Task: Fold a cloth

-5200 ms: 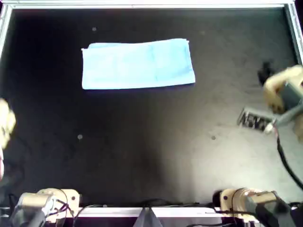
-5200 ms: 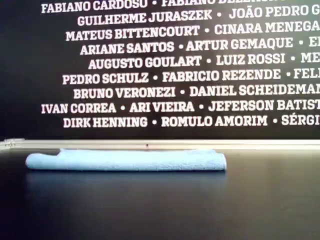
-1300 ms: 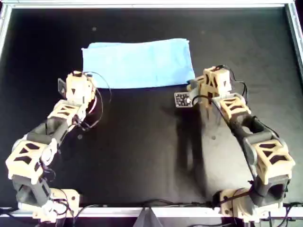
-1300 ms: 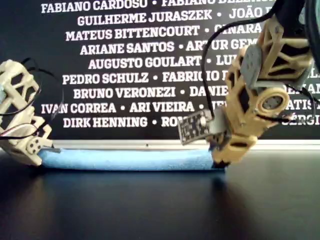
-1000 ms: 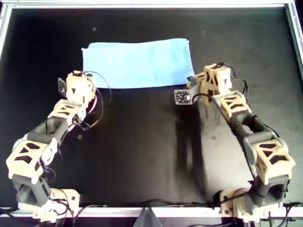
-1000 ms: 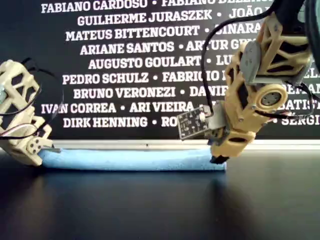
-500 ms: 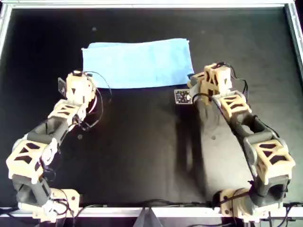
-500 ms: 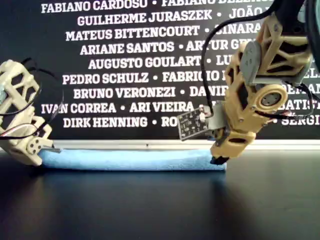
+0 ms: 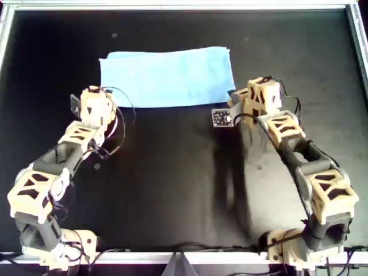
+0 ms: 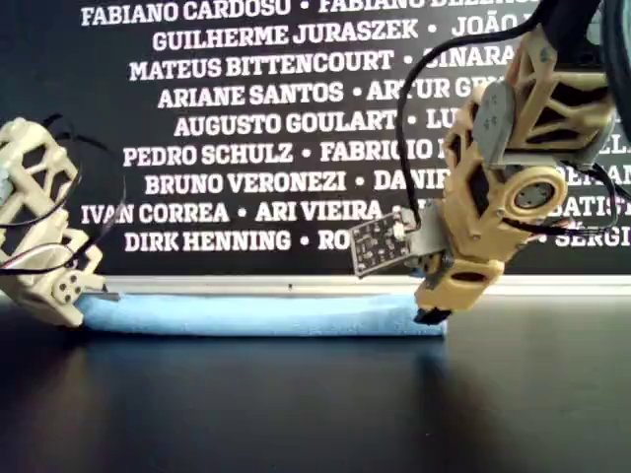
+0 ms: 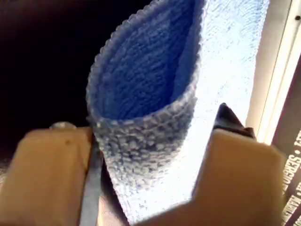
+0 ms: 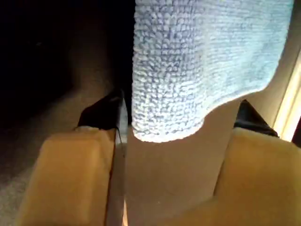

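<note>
The light-blue cloth lies flat as a folded rectangle on the black table, toward the far side in the overhead view, and shows as a low strip in the exterior view. My left gripper is at its near corner on the overhead view's left. It is open, with the layered cloth edge between its fingers. My right gripper is at the near corner on the overhead view's right. It is open too, and the cloth corner hangs between its fingers.
A metal rail borders the far edge of the black table. A dark wall with white names rises behind it. A small circuit board sticks out of the right wrist beside the cloth.
Both arms have come in from the overhead view's sides to the cloth's near corners. The right gripper edged a little toward the cloth; over the last half second nothing visibly moves.
</note>
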